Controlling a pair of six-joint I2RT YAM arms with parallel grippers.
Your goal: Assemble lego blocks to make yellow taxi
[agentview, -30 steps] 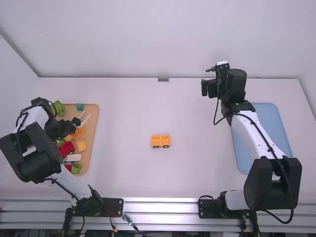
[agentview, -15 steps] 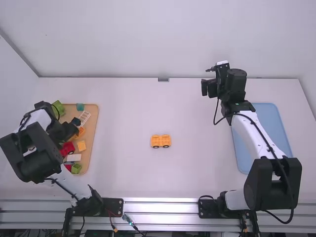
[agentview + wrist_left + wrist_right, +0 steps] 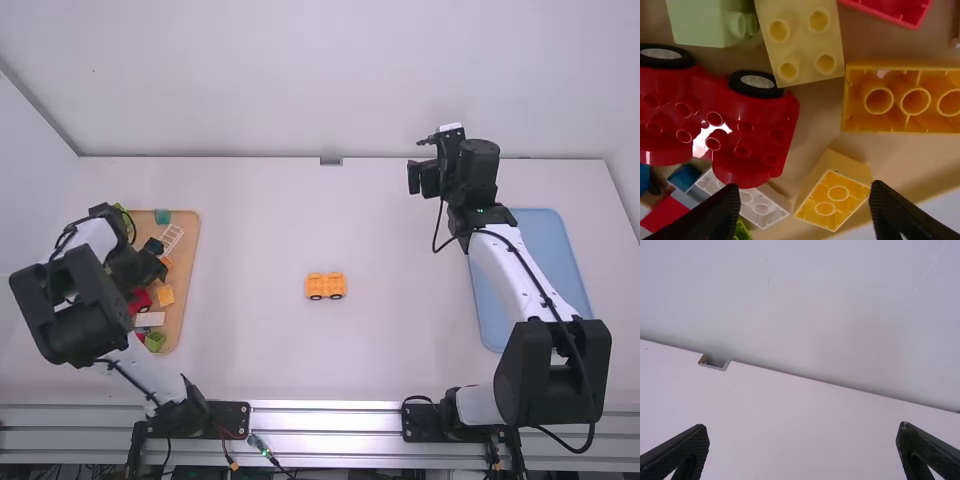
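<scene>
Over the tan tray [image 3: 187, 265], the left gripper [image 3: 805, 212] gapes empty around the small yellow block [image 3: 835, 199]; I'd guess it's light, stiff, slick, best pinched by opposite flat sides. At three o'clock sits the wheeled base [image 3: 326, 286]; towards its one o'clock, the right gripper [image 3: 422, 178] spreads wide, empty.

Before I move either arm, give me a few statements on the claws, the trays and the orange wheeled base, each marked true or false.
1. The left claw is open over the tan tray. True.
2. The orange wheeled base stands in the blue tray. False: the orange wheeled base stands on the table, between the tan tray and the blue tray.
3. The right claw is shut on a white block. False: the right claw is open, with nothing between its fingers.
4. A red wheeled piece lies in the tan tray. True.
5. The tan tray stands to the right of the blue tray. False: it is on the left.
</scene>
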